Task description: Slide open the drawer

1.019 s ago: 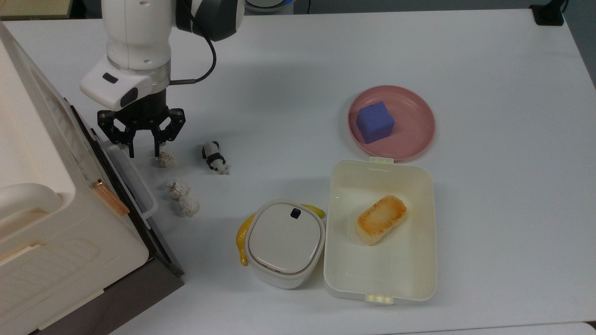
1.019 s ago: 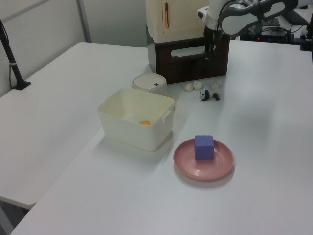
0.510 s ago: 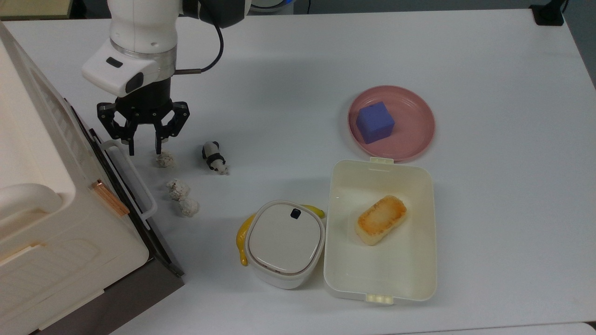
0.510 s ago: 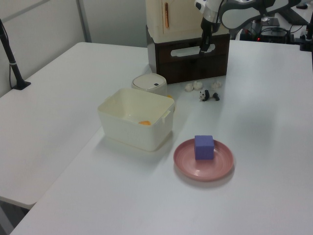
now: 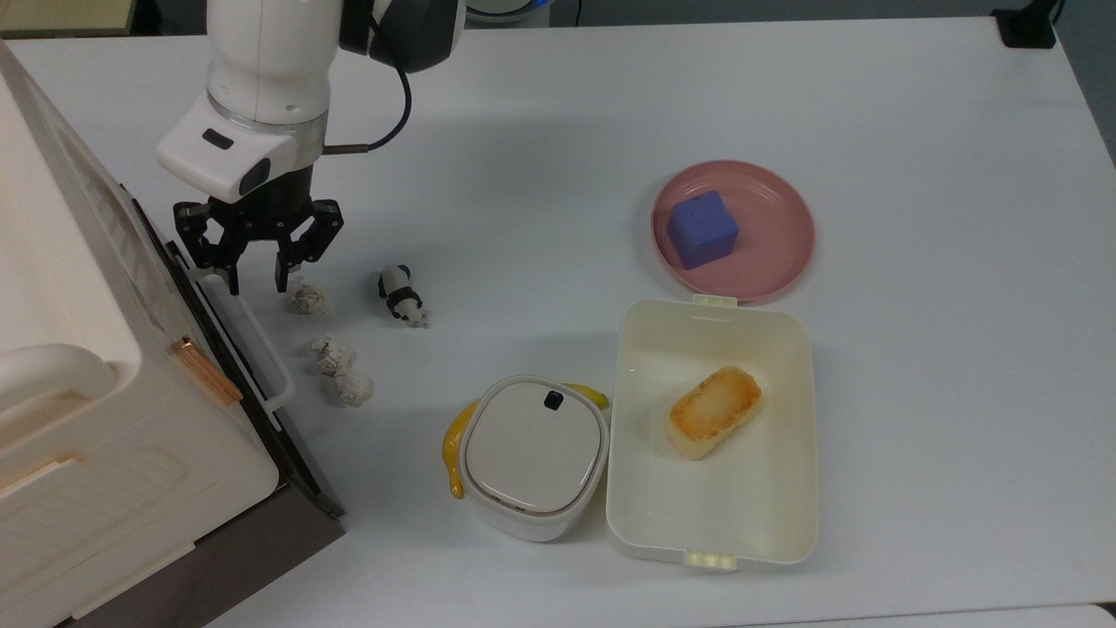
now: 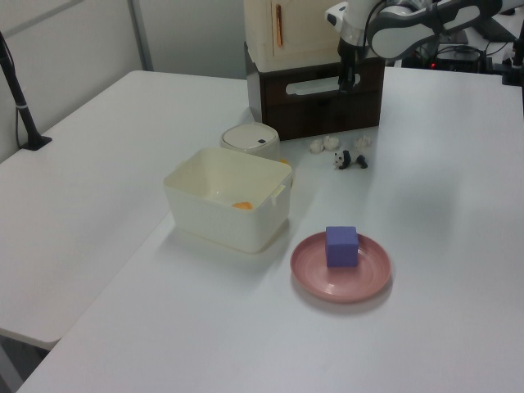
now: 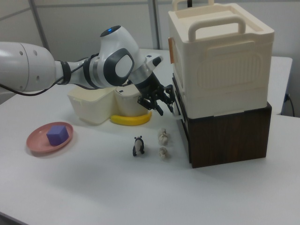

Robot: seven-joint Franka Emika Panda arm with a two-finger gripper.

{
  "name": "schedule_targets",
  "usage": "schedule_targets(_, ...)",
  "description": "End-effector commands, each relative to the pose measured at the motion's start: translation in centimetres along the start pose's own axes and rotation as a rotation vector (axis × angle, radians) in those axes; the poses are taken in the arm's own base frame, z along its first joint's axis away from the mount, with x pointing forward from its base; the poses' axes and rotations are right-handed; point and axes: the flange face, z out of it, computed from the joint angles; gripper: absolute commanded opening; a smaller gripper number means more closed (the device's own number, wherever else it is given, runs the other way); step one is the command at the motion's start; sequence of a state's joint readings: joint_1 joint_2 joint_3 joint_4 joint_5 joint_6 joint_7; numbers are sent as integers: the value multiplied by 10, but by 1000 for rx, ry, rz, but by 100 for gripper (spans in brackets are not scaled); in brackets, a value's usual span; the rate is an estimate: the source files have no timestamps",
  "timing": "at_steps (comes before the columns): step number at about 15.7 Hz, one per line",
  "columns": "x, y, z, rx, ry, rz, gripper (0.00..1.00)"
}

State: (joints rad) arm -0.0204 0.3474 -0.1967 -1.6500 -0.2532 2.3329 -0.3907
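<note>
- Top view: the drawer [image 5: 228,349] sits at the left edge of the frame under a cream box [image 5: 87,419], its white handle [image 5: 253,336] running diagonally from upper left to lower right. The claw [image 5: 255,281] hangs at the handle's upper end with fingers spread, gripping nothing, one finger on each side of the bar by my reading.
- Left view: the claw [image 6: 347,82] is at the handle's right end, upper middle of the frame.
- Right view: the claw [image 7: 165,108] meets the dark drawer front; pulling means moving toward the frame's left.
</note>
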Motion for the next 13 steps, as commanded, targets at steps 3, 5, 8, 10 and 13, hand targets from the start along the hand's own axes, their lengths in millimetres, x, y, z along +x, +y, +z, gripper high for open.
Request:
schedule_targets(3, -5, 19, -4, -60, 14, -20, 43)
schedule_targets(5, -5, 19, -6, -70, 18, -44, 43)
schedule_targets(8, -5, 19, -3, -90, 5, -100, 43)
schedule_targets(10, -6, 16, 8, -91, -6, -109, 43)
schedule_targets(13, -4, 10, 12, -82, -12, -118, 43)
